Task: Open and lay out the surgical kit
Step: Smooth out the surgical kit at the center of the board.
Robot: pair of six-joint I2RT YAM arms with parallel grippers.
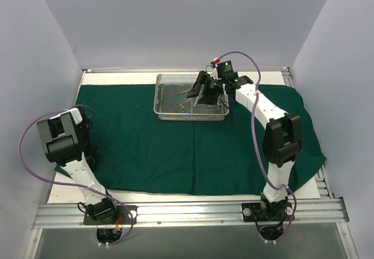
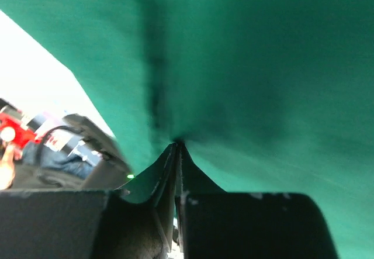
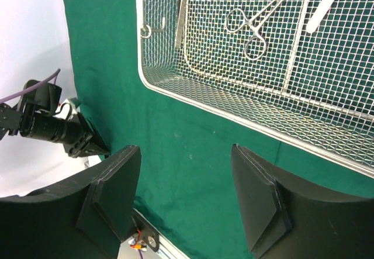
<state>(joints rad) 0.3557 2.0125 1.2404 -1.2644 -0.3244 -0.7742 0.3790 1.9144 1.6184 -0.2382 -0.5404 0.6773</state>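
The dark green cloth point(image 1: 175, 148) lies spread flat over the table. The silver wire-mesh tray point(image 1: 160, 104) stands on it at the back centre. In the right wrist view the tray point(image 3: 193, 98) holds a ring-handled clamp point(image 3: 252, 26), tweezers point(image 3: 327, 4) and other slim steel instruments point(image 3: 182, 13). My right gripper point(image 3: 184, 151) is open and empty, hovering above the cloth point(image 3: 193, 154) just beside the tray's rim; from above the gripper point(image 1: 203, 91) hangs over the tray. My left gripper point(image 2: 177, 146) is shut on a pinch of the cloth point(image 2: 251, 66) at its near left edge point(image 1: 63, 165).
White walls close in the back and both sides. The cloth's right edge point(image 1: 312, 148) hangs over the table's side. A metal rail point(image 1: 187, 212) runs along the near edge with both arm bases on it. My left arm point(image 3: 52, 127) shows in the right wrist view.
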